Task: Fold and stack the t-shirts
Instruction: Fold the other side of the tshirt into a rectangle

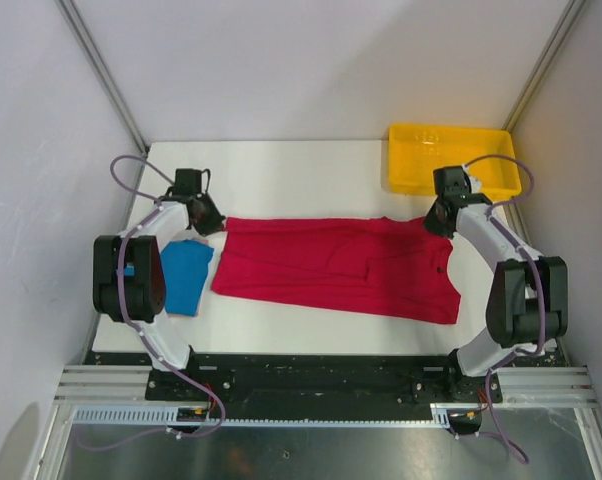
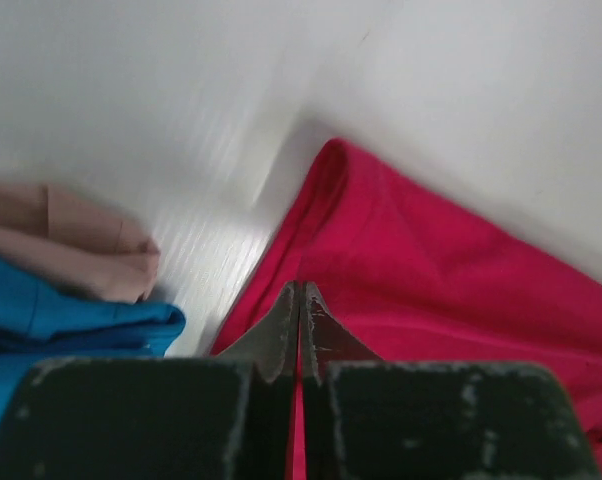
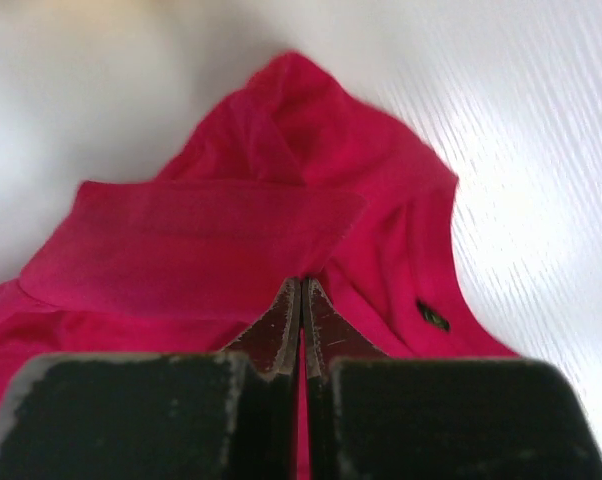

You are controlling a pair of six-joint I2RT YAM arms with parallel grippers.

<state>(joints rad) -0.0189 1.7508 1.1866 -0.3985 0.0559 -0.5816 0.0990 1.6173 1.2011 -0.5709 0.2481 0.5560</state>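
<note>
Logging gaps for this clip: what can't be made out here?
Top view: left arm covers part of the blue t-shirt.
Left wrist view: blurred tan shape, unidentifiable.
Right wrist view: label on red t-shirt, unreadably small.
Wrist views: shut left end effector and right end effector hide any pinch on cloth.

no words or numbers to read anywhere here. the only candidate is a small dark sewn label (image 3: 433, 316) on the crimson red cloth t-shirt (image 3: 231, 230) in the right wrist view. it carries a greenish mark, too small and blurred to make out.
</note>
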